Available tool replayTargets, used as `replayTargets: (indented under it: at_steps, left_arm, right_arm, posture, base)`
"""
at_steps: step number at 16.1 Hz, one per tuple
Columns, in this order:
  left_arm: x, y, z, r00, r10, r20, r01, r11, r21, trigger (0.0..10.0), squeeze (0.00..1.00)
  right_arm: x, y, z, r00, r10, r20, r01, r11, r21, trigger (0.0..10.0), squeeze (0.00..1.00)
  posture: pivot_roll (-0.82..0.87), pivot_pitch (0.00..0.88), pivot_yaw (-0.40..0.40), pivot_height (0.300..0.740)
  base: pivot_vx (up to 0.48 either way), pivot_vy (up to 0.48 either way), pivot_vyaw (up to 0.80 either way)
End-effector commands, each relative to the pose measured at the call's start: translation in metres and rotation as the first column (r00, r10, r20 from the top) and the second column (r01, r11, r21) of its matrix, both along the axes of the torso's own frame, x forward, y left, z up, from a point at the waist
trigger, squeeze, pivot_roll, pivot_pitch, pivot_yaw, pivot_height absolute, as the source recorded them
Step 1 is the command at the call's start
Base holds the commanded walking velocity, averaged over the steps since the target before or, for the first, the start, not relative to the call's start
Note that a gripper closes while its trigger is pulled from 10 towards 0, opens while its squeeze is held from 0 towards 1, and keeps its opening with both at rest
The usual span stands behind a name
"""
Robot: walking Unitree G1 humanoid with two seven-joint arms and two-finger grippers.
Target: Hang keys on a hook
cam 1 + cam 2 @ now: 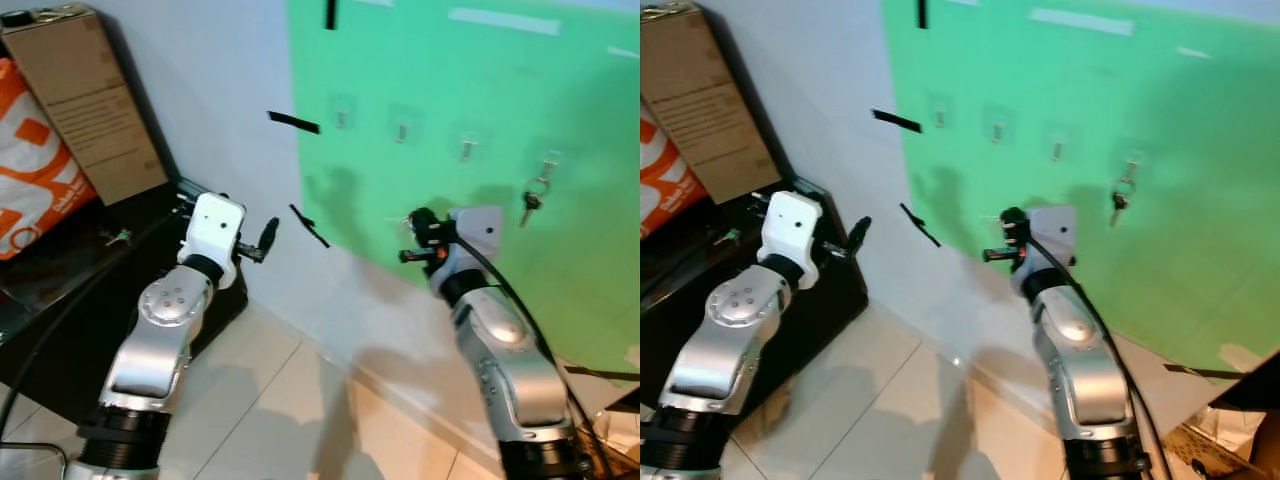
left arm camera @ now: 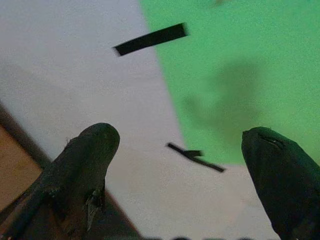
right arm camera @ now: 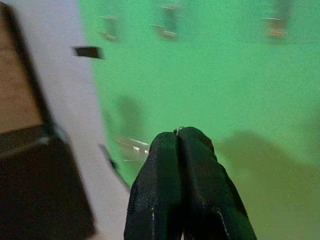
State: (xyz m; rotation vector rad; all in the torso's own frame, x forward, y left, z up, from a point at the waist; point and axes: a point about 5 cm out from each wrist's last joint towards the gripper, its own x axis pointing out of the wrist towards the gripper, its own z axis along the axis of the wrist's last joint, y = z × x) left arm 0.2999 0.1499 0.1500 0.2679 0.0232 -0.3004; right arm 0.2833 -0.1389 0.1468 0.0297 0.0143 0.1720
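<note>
Keys (image 1: 532, 198) hang on the rightmost hook (image 1: 548, 164) of the green wall, the right gripper (image 3: 181, 145) pinched together nearby, the left gripper (image 2: 180, 150) spread apart.

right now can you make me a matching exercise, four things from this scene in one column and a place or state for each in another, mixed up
Things
1. keys
2. left tool
3. right tool
4. cardboard box

Place or state
A. fingers pressed together
B. leaning against the white wall above the black cabinet
C. hanging from the rightmost hook on the green panel
D. fingers spread apart, nothing between them

Pairs: 1-C, 2-D, 3-A, 4-B
</note>
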Motion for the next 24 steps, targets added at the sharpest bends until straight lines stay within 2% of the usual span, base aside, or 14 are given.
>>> replayTargets:
  at_steps: [1,9,14,16,18,24]
  left_arm:
    - [0.002,0.002,0.004,1.000,0.005,0.015,-0.005,1.000,0.012,10.0,0.00]
    - [0.002,0.002,0.003,1.000,-0.001,0.012,0.001,1.000,0.010,10.0,0.00]
    - [0.003,0.003,0.003,0.999,-0.040,0.010,0.039,0.999,0.032,10.0,0.00]
    - [0.002,0.001,0.004,0.994,-0.105,-0.003,0.105,0.994,0.025,10.0,0.00]
    - [-0.003,-0.005,0.003,0.971,-0.236,-0.043,0.237,0.971,0.018,10.0,0.00]
    - [-0.014,-0.015,-0.003,0.912,-0.396,-0.110,0.397,0.918,-0.007,10.0,0.00]
  right_arm:
    - [0.003,0.000,0.005,1.000,-0.006,0.022,0.005,1.000,0.004,10.0,0.00]
    - [0.002,0.006,0.011,0.998,0.049,0.047,-0.049,0.999,0.007,10.0,0.00]
    - [0.005,0.006,0.018,0.997,0.046,0.068,-0.047,0.999,0.016,10.0,0.00]
    - [0.007,0.002,0.021,0.997,0.022,0.077,-0.024,0.999,0.035,10.0,0.00]
    - [0.007,-0.003,0.023,0.996,0.006,0.086,-0.009,0.999,0.041,10.0,0.00]
    - [0.013,-0.009,0.034,0.991,-0.013,0.130,0.008,0.999,0.032,10.0,0.00]
  posture:
    - [-0.03,0.000,0.063,0.740]
    - [-0.03,0.000,0.066,0.740]
    - [-0.03,0.000,0.066,0.740]
    - [-0.03,0.000,0.064,0.740]
    - [-0.04,0.000,0.064,0.740]
    - [-0.05,0.000,0.071,0.740]
  base:
    - [0.259,0.000,0.00]
    - [0.261,0.000,0.00]
    - [0.000,0.000,0.00]
    - [0.000,0.000,0.00]
    - [0.000,0.000,0.00]
    - [0.000,0.000,0.00]
